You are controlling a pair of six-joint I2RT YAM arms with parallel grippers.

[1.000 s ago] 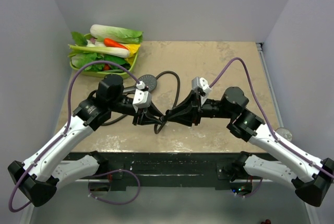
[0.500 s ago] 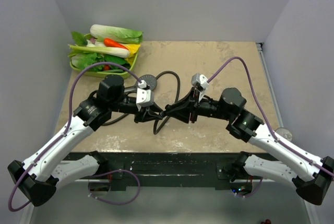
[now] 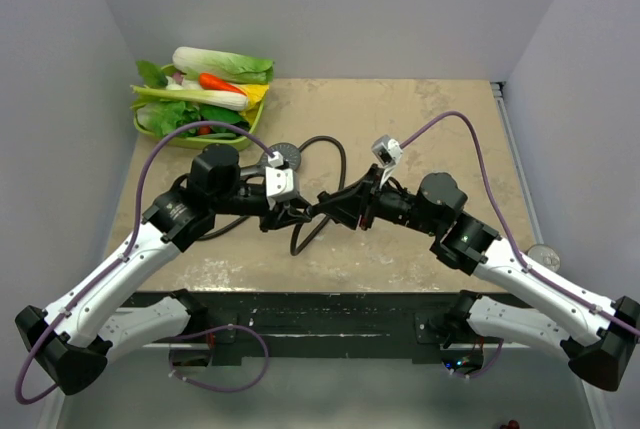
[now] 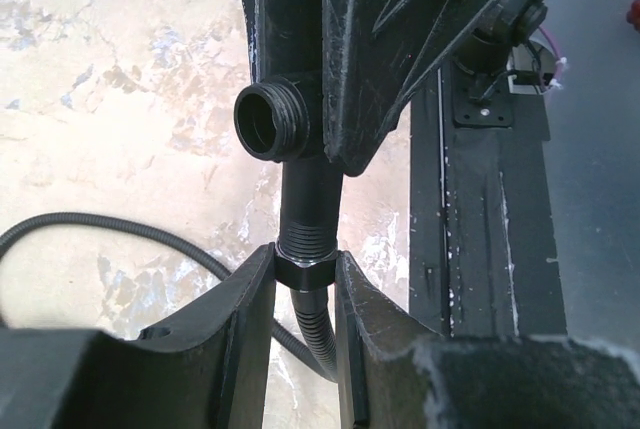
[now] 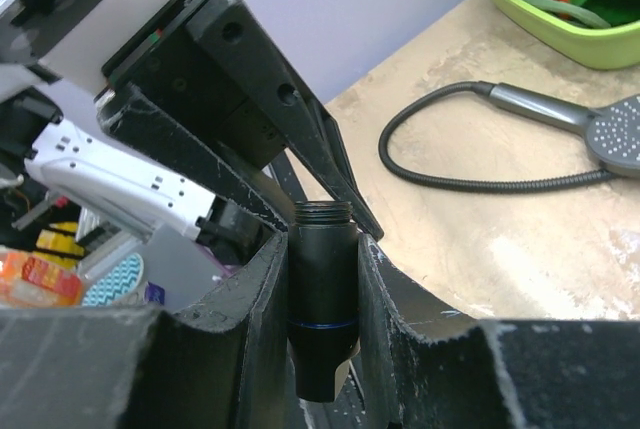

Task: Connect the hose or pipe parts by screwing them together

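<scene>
Thin dark ribbed hose is hanging below the jaws of the left gripper, which are clamping its knurled end nut; the right gripper is squeezing a black threaded fitting (open-mouthed) between its jaws.

- The right gripper is black, and the pipe piece it holds is black with a thin blue ring.
- The left gripper is black, and so is the ribbed hose it holds.
- Beyond the right gripper, the shower head is grey with a finely dotted face.
- Under both grippers, the table is beige with brown marbling.
- The tray is lime green.
- The cable is purple.
</scene>
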